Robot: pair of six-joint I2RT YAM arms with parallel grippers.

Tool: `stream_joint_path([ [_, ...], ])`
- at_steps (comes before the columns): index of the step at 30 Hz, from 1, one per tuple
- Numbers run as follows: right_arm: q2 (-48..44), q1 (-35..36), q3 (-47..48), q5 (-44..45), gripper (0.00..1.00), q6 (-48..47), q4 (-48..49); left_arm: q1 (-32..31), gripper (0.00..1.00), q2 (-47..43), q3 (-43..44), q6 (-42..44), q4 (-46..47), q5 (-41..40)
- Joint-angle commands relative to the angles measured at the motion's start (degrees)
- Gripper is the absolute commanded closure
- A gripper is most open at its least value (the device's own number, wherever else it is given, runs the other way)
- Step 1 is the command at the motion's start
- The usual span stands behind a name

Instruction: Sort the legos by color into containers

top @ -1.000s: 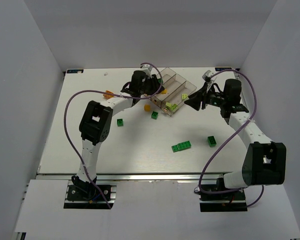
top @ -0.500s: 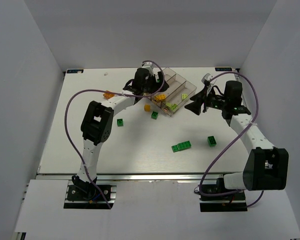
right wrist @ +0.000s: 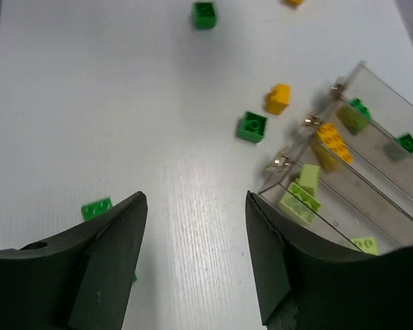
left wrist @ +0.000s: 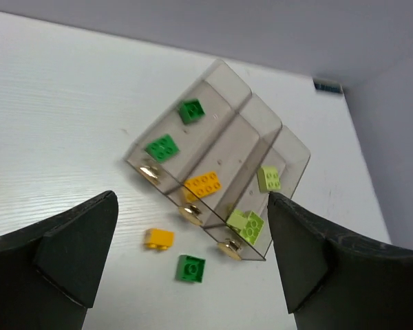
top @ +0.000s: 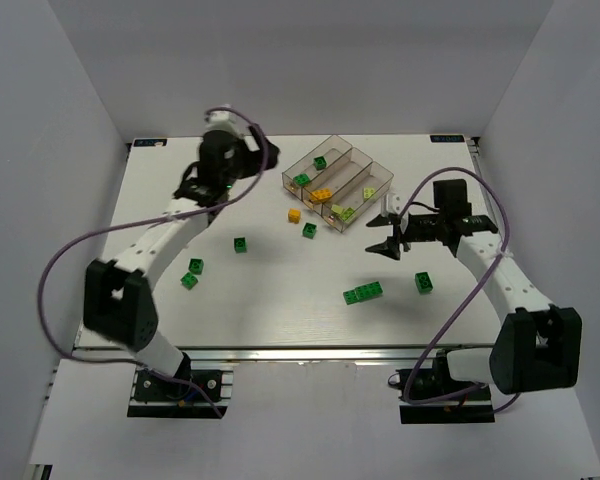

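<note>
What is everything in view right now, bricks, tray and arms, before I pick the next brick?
Tray: one, clear, three joined bins, far middle of the white table.
Binned green bricks: two, dark green, leftmost bin.
Binned orange brick: one, orange, middle bin.
Binned pale bricks: three, yellow-green, rightmost bin.
Loose orange brick: one, orange, just in front of the tray; a second orange brick peeks in at the right wrist view's top edge.
Loose green bricks: five, dark green, scattered in front of the tray.
Long green brick: one, dark green, near middle.
Left gripper: one, black, open, empty, left of the tray.
Right gripper: one, black, open, empty, right of the tray.
</note>
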Motion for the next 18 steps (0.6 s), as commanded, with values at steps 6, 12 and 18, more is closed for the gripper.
stream_joint_path([
  [6,9.66,3.74,7.42,7.02,0.11,-48.05,-39.76,12.80,0.02,-22.57,-15.32,-4.19,-11.63,1.18],
  [12,10.81,7.34,6.10,12.21,0.13,-46.21,-39.06,14.38,0.16,-28.22,-21.82,-4.09,-20.07,-1.71],
  [18,11.25,11.12,2.24,18.80,0.18,-40.77,-34.33,15.00,0.17,-34.80,-31.21,-7.70,-18.34,-0.67],
])
